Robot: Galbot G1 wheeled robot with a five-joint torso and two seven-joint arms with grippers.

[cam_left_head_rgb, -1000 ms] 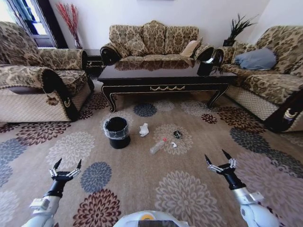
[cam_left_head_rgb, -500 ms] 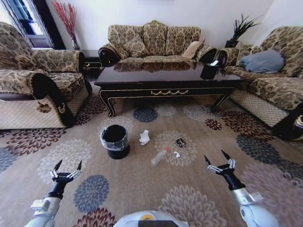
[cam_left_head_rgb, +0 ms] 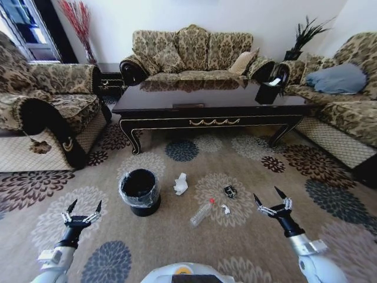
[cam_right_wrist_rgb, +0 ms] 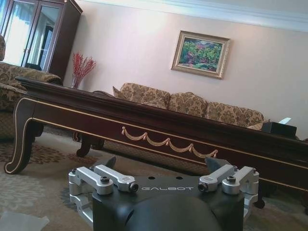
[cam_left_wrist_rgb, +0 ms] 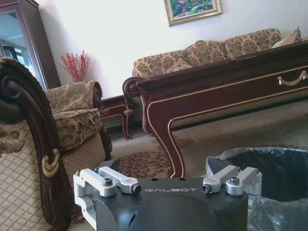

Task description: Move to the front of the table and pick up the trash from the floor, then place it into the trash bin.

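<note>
Closer now — table (cam_left_head_rgb: 212,109), bin (cam_left_head_rgb: 139,191) and trash all sit larger and lower in the head view than a second back; camera moved, not they. On the carpet right of the bin: tissue (cam_left_head_rgb: 181,184), bottle (cam_left_head_rgb: 201,213), black wrapper (cam_left_head_rgb: 230,191), white scrap (cam_left_head_rgb: 225,209). Left claw (cam_left_head_rgb: 82,208) and right claw (cam_left_head_rgb: 271,197) — both spread, empty, hanging low.

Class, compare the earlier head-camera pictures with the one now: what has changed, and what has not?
The whole view has shifted: the robot has driven closer to the table, so the camera moved, not the things. The trash bin, tissue and bottle lie as before. Left gripper and right gripper stay open, holding nothing.
</note>
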